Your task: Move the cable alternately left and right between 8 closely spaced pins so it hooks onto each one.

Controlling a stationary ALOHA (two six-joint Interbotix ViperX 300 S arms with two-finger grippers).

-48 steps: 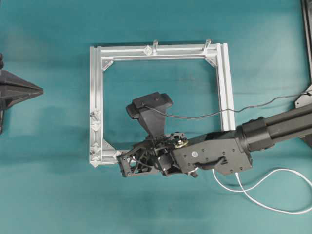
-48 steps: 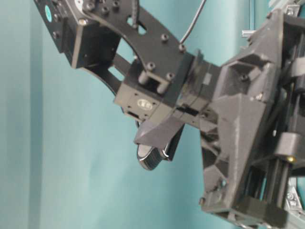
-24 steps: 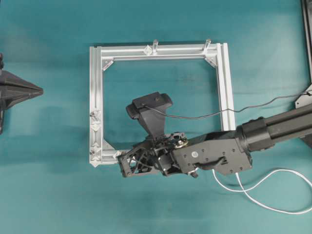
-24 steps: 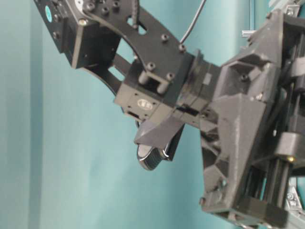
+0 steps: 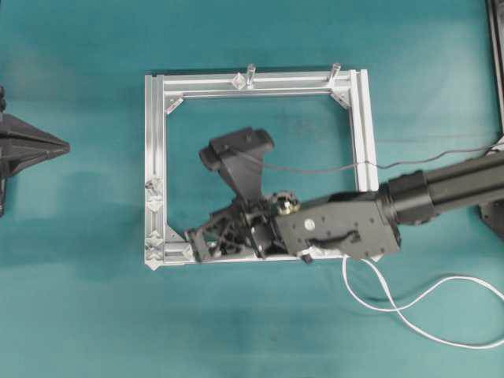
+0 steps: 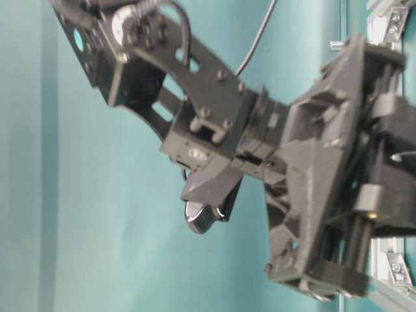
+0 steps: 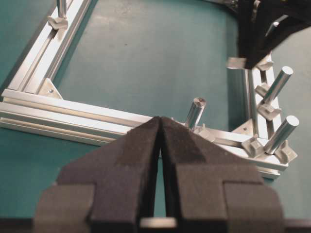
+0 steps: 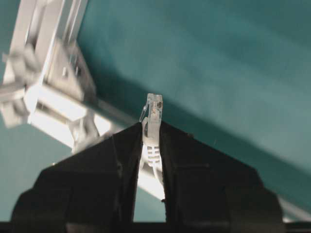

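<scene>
My right gripper [image 5: 194, 245] reaches across to the lower left corner of the aluminium frame [image 5: 364, 134] and lies over its bottom rail. In the right wrist view it [image 8: 151, 125] is shut on the cable's small clear plug [image 8: 153, 108], which sticks out past the fingertips. The white cable [image 5: 394, 307] trails in loose loops at the lower right. Several pins [image 5: 154, 205] stand along the lower left rail, just left of the gripper; others are hidden under the arm. My left gripper [image 5: 57, 146] rests at the far left, shut and empty [image 7: 160, 119], facing the pins [image 7: 278, 86].
Two taller grey posts [image 5: 250, 73] [image 5: 335, 71] stand on the frame's top rail. A thin black wire [image 5: 409, 161] runs over the right rail to the wrist camera [image 5: 236, 148]. Teal table surface surrounds the frame.
My right gripper has shifted from just below the bottom rail up onto it, carrying the plug; the cable loops followed. The left gripper has stayed put.
</scene>
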